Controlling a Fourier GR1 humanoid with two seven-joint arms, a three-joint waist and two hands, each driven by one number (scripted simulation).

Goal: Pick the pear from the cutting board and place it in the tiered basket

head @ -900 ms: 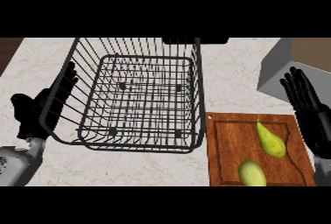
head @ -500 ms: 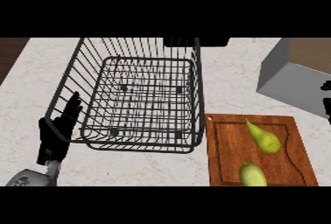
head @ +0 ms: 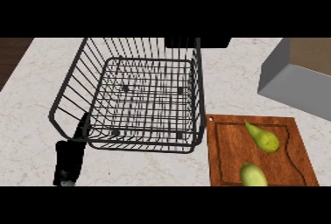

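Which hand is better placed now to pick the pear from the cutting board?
Hard to say: the pear lies on the cutting board at the robot's right, but only the left hand shows, beside the basket.

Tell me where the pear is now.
In the head view, the pear lies on the cutting board at lower right, beside the wire basket.

A black wire basket (head: 139, 103) was seen on the pale counter (head: 245, 83). Just right of it lay a wooden cutting board (head: 291, 148), on which a pear (head: 262, 137) and a second green fruit (head: 253, 174) rested. The left hand (head: 70, 159) was seen edge-on beside the basket's lower left corner.
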